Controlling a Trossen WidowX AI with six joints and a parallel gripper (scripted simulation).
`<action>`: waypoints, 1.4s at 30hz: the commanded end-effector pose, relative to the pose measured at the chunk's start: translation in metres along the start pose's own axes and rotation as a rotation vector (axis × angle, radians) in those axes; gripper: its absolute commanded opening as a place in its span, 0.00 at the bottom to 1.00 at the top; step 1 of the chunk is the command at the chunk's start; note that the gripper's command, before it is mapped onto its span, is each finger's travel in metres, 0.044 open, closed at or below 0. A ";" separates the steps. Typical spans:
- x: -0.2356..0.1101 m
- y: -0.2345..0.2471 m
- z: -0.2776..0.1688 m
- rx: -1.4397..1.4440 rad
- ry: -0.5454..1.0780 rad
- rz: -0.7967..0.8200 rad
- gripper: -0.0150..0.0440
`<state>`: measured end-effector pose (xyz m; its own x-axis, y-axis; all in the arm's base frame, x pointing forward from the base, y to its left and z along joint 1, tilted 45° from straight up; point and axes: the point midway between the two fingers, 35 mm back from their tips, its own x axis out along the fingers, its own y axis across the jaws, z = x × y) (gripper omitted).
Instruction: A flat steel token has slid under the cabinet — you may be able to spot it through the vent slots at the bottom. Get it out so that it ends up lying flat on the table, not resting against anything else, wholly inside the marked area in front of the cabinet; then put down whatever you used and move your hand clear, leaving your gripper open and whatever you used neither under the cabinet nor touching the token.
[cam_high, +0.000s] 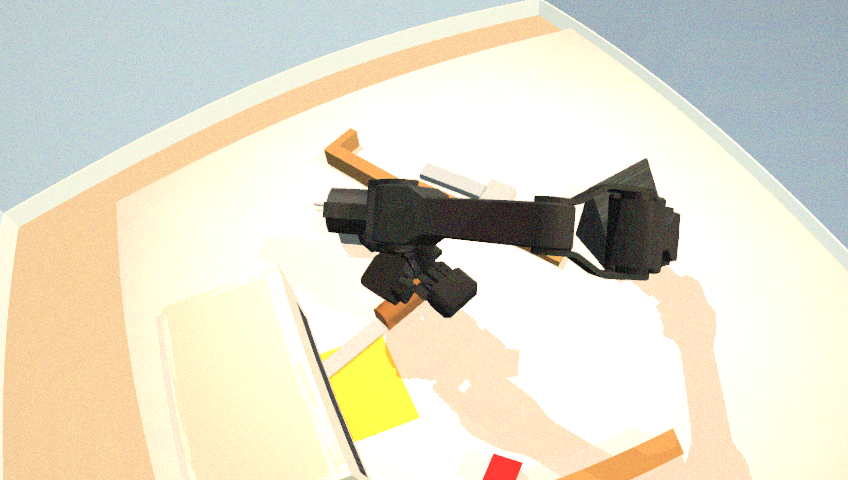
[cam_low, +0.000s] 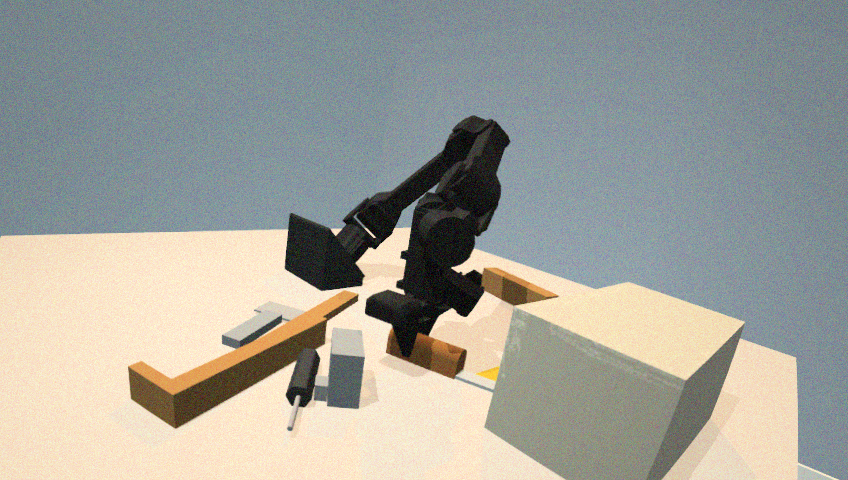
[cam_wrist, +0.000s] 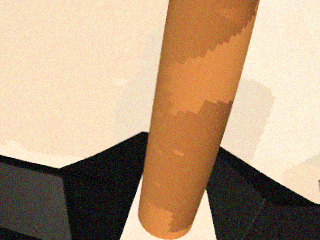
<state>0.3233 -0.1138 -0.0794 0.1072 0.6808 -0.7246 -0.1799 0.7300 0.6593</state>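
My gripper (cam_high: 423, 280) (cam_low: 407, 346) (cam_wrist: 176, 144) is shut on an orange round rod (cam_high: 391, 311) (cam_low: 437, 355) (cam_wrist: 200, 100). It holds the rod by one end, low over the table. The rod is the handle of a tool whose thin, flat blade reaches under the cream cabinet (cam_high: 226, 380) (cam_low: 606, 368). The yellow marked area (cam_high: 373, 395) (cam_low: 489, 372) lies in front of the cabinet, just beyond the rod's tip. No steel token shows in any view. The gap under the cabinet shows as a dark strip in the top view.
A long orange L-shaped bar (cam_high: 349, 155) (cam_low: 238, 359) lies behind the arm. A grey block (cam_low: 346, 365), a black-handled pin tool (cam_low: 303, 374) and a flat grey piece (cam_high: 449, 180) (cam_low: 252, 328) lie near it. A second orange bar (cam_high: 630, 457) (cam_low: 514, 285) and a red block (cam_high: 501, 468) lie farther off.
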 end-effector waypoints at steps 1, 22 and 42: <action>0.001 0.000 -0.006 0.002 0.001 0.003 0.25; 0.001 -0.001 -0.035 0.003 0.002 0.002 0.25; 0.001 -0.003 -0.067 0.004 0.003 0.001 0.25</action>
<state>0.2638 -0.1199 -0.0941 0.1058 0.6799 -0.7257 -0.1771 0.7310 0.6590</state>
